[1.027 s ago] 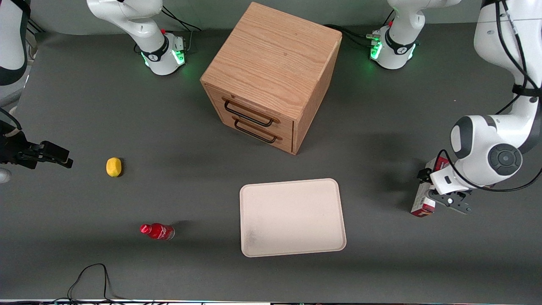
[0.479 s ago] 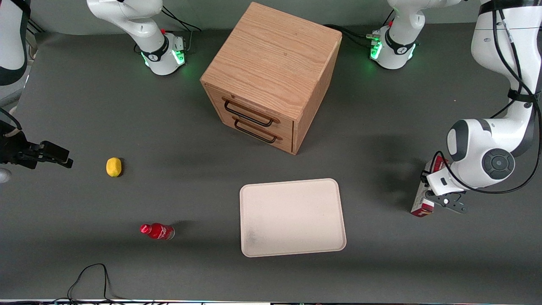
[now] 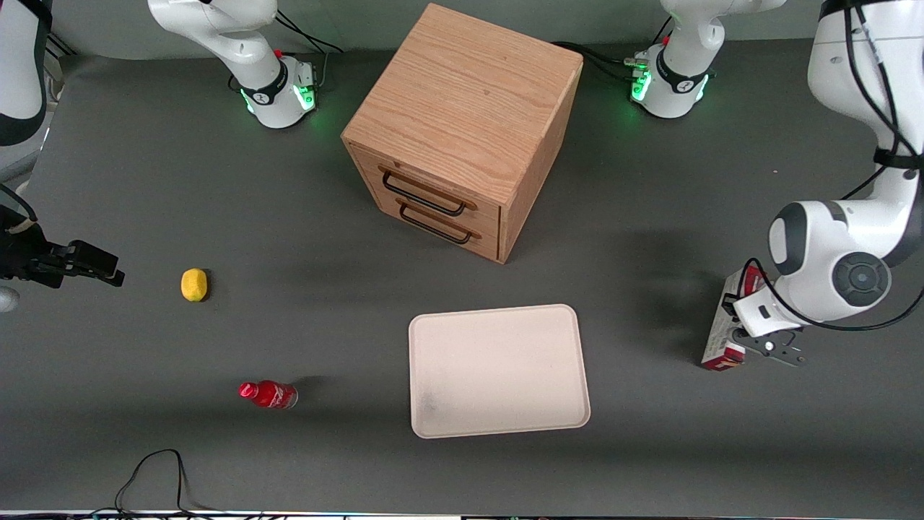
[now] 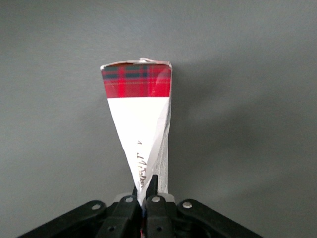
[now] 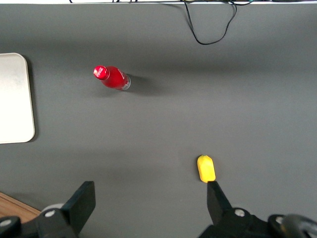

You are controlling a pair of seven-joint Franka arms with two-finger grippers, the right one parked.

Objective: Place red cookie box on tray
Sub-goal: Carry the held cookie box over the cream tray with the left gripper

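Open grey table separates the tray (image 3: 498,370) from the hand (image 4: 147,194) (clamped on the red cookie box (image 4: 141,129)).

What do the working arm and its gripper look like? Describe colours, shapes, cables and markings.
The working arm is glossy white with rounded joints, dark grey bands and a round dark grey cap. Black cables run along it. Its gripper, over the red cookie box, has a white body and black fingers with round silver screws.

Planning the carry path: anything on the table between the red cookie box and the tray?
Nothing: the front view shows bare grey table between the red cookie box, gripper shut on it, and the tray.
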